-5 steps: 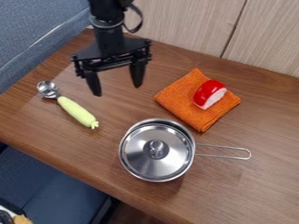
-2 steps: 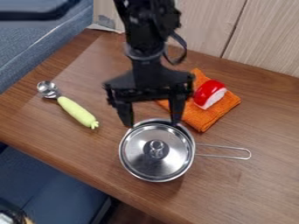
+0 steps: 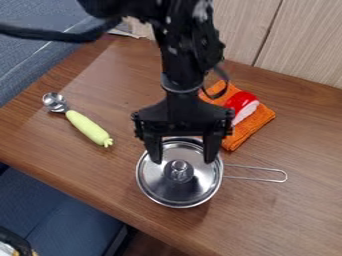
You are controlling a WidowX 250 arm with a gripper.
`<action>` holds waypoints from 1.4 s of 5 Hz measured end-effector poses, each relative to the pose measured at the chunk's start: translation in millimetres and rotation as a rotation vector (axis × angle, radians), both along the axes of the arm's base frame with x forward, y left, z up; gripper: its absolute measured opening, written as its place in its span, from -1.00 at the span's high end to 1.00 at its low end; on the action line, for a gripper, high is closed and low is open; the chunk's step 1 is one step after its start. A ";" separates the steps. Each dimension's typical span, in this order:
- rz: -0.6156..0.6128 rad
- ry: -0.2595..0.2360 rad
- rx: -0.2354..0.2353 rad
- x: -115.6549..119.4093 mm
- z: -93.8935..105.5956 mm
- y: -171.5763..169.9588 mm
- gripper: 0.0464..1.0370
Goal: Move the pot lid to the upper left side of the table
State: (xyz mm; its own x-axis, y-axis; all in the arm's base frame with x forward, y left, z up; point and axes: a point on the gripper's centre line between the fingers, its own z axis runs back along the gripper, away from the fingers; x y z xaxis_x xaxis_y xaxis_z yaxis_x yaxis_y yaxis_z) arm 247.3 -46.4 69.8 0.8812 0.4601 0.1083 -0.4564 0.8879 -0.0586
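Observation:
My gripper [image 3: 183, 161] hangs over the upper part of the pot, open, its two fingers apart on either side of the lid's knob and nothing between them that it holds. The round steel pot lid [image 3: 159, 183] with its raised knob lies on the steel pot [image 3: 218, 181], whose wire handle points right. The lid's top edge is partly hidden by the gripper. Bare wood shows on the upper left side of the table [image 3: 110, 75].
A scoop with a pale green handle [image 3: 89, 128] lies at the left. Behind the gripper to the right, an orange cloth [image 3: 250, 130] holds a red and white toy piece [image 3: 244, 111]. A wooden panel wall [image 3: 300, 45] borders the table's back edge.
The gripper has come down and to the right, from the upper left of the table to above the lid, staying open. Pot, lid, scoop and cloth have kept their places.

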 end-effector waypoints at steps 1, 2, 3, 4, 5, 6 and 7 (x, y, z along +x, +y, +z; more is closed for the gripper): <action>-0.019 0.021 0.009 1.3 -7.9 -4.7 -0.92; -0.019 0.020 0.022 1.6 -7.8 -2.7 -0.92; -0.021 0.036 0.031 -0.3 -10.8 0.5 -0.82; -0.016 0.044 0.040 -1.7 -12.6 2.0 -0.45; -0.023 0.065 0.041 -4.2 -18.7 1.9 0.07; -0.037 0.065 0.046 -4.7 -19.1 -0.7 0.49; -0.032 0.065 0.040 -6.1 -20.2 -1.6 0.51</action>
